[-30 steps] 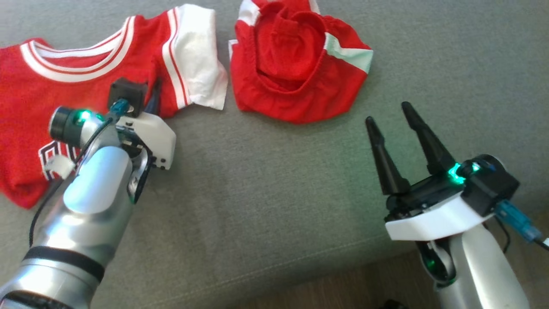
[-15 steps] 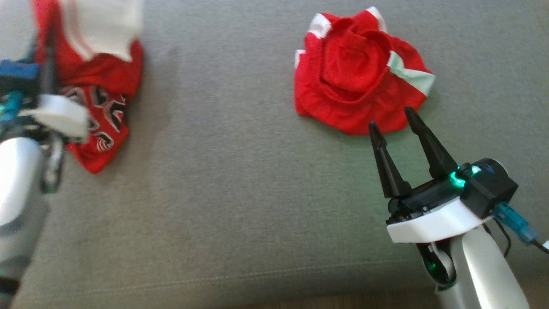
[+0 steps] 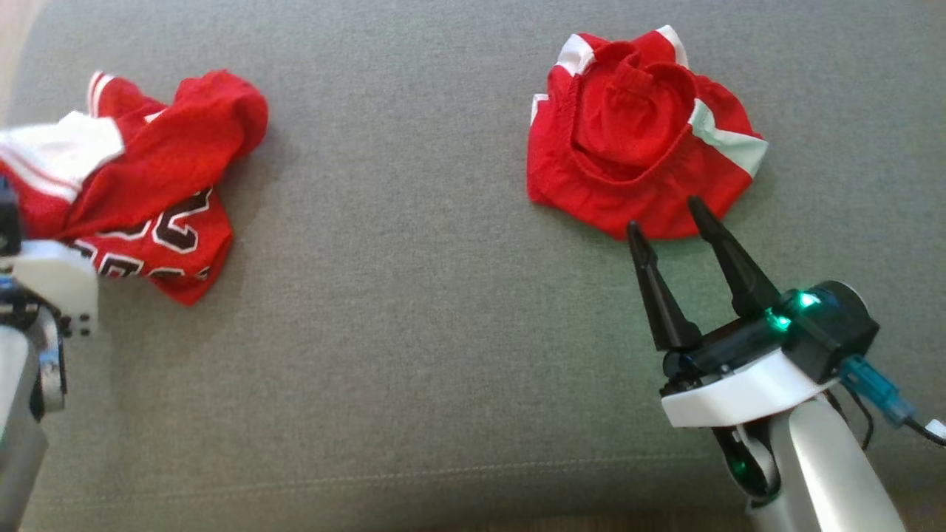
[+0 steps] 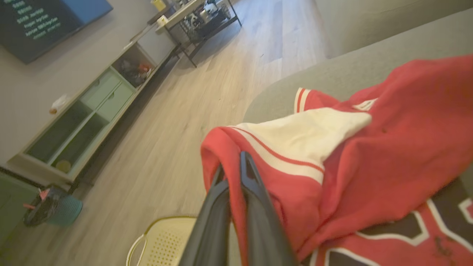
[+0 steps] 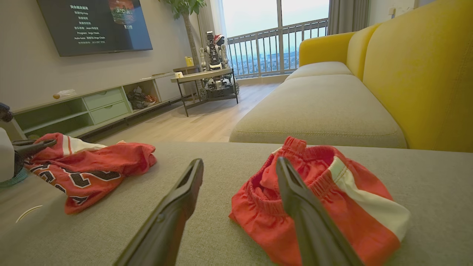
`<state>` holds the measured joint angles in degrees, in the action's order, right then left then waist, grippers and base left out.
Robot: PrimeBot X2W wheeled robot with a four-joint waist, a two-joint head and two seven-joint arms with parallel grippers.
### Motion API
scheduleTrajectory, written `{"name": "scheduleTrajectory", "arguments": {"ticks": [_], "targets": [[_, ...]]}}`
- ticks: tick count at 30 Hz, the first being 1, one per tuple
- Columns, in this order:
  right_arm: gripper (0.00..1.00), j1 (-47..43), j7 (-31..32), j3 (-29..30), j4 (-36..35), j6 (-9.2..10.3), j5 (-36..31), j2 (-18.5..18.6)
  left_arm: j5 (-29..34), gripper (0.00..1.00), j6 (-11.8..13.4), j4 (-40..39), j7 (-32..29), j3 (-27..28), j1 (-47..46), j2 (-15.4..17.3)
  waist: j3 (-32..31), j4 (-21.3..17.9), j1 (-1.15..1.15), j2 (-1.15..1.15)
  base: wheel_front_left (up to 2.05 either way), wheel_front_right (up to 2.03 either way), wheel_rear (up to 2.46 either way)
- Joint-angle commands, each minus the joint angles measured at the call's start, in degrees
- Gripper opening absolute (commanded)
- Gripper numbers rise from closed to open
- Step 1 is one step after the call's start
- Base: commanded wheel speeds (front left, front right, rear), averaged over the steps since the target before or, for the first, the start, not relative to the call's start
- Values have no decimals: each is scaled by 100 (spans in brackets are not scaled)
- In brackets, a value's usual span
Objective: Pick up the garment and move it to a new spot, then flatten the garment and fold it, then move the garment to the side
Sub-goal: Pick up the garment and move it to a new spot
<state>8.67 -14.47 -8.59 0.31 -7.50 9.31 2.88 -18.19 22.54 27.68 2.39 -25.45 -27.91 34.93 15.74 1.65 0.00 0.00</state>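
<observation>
The garment, a red jersey (image 3: 162,185) with white sleeve trim and black numbers, lies bunched at the left end of the grey cushion. In the left wrist view my left gripper (image 4: 232,171) is shut on a red fold of the jersey (image 4: 369,155) beside its white sleeve. The right wrist view has those fingers (image 5: 33,146) pinching the jersey (image 5: 92,166) at its left end. My right gripper (image 3: 665,218) stands open and empty, just in front of a crumpled pair of red shorts (image 3: 635,148). Its fingertips (image 5: 282,162) point at the shorts (image 5: 325,199).
The grey seat cushion (image 3: 414,332) ends just left of the jersey, with wooden floor (image 4: 177,122) beyond. A pale yellow basket (image 4: 166,240) stands on the floor below my left gripper. A yellow sofa back (image 5: 417,74) rises to the right.
My left gripper has pulled the jersey to the left, away from the shorts, and the flat jersey has bunched up. The head camera has shifted too. My right gripper has stayed open.
</observation>
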Motion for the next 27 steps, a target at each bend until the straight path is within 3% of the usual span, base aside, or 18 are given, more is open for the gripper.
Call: {"name": "scheduleTrajectory", "arguments": {"ticks": [1, 6, 10, 13, 20, 27], "targets": [[100, 69, -52, -157, -161, 1, -20, -1, -76, 100, 101, -128, 170, 381, -200, 210, -32, -31, 0, 0, 0, 0, 0], [100, 29, -52, -109, -139, 1, -42, -1, -316, 100, 238, -400, 723, 623, -26, -3, -189, -41, 0, 0, 0, 0, 0], [100, -11, -52, -90, -80, 1, 42, -1, -1084, 100, 48, -1073, 1063, 1102, 343, -450, -406, -39, 0, 0, 0, 0, 0], [100, 20, -52, -104, 26, 1, 23, -1, -1313, 100, -81, -1706, 1192, 1262, 707, -681, -571, -56, 0, 0, 0, 0, 0], [100, 42, -52, -9, 125, 1, -291, -1, -1166, 100, -248, -3148, 1257, 1326, 1737, -1316, -908, -112, 0, 0, 0, 0, 0], [100, -313, -52, 203, 265, 1, -307, -1, -432, 100, -776, -3578, 1259, 1416, 2837, -2112, -1342, -187, 0, 0, 0, 0, 0]]}}
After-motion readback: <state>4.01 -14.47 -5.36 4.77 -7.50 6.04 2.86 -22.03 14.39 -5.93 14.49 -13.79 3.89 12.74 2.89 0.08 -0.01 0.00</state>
